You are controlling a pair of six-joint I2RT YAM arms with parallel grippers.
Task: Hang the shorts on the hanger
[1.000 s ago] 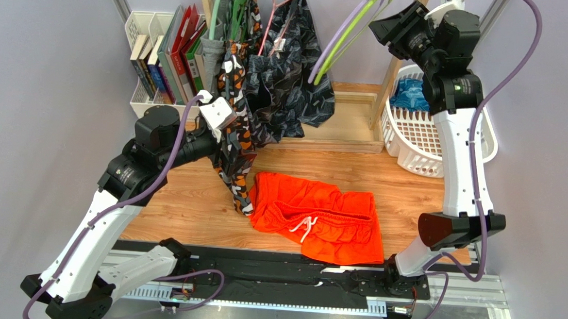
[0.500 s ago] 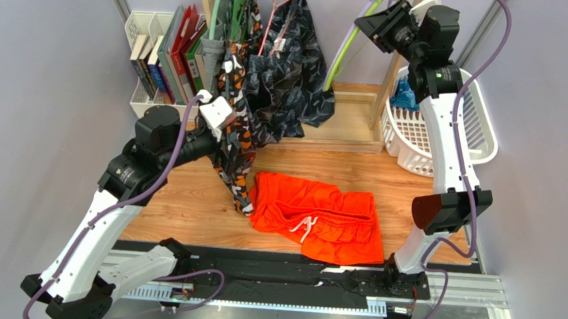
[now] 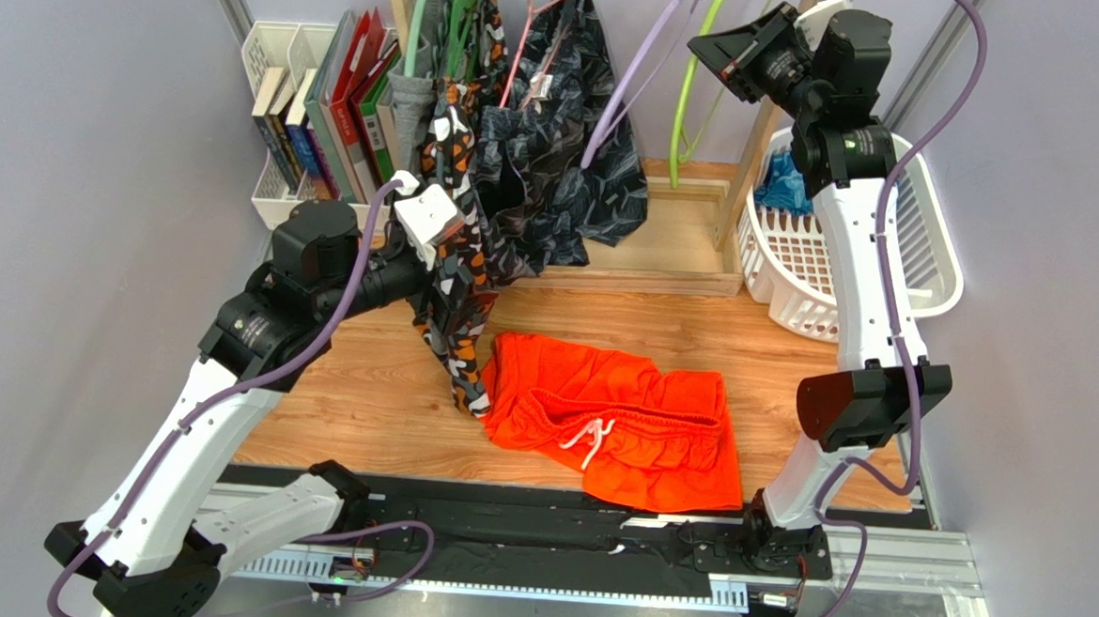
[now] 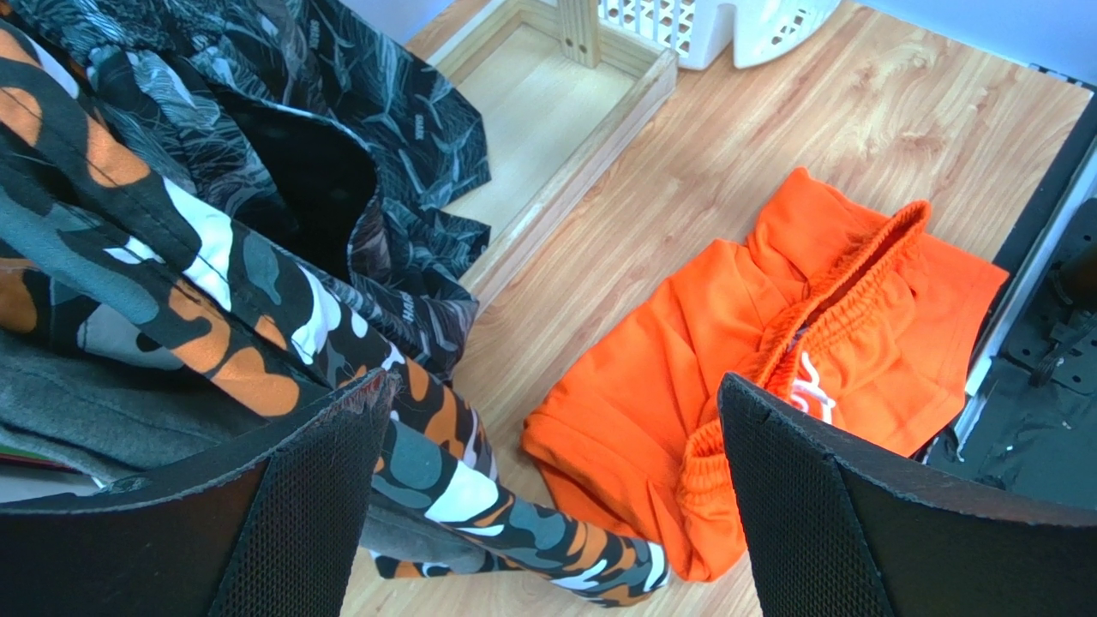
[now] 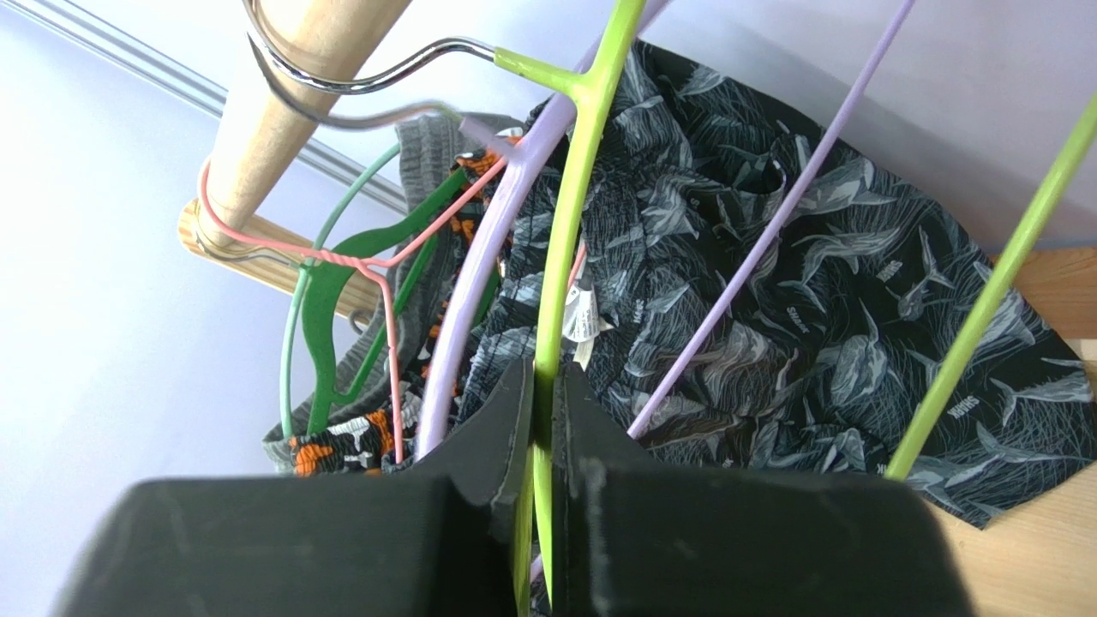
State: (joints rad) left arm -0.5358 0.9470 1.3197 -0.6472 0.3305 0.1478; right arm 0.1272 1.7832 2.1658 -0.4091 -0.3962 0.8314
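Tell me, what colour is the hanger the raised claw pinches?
The hanger is lime green; right wrist view shows it best.

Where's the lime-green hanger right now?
Top view, upper right: the lime-green hanger hangs on the wooden rod beside the lavender hanger, pinched by the right gripper, jaws shut.
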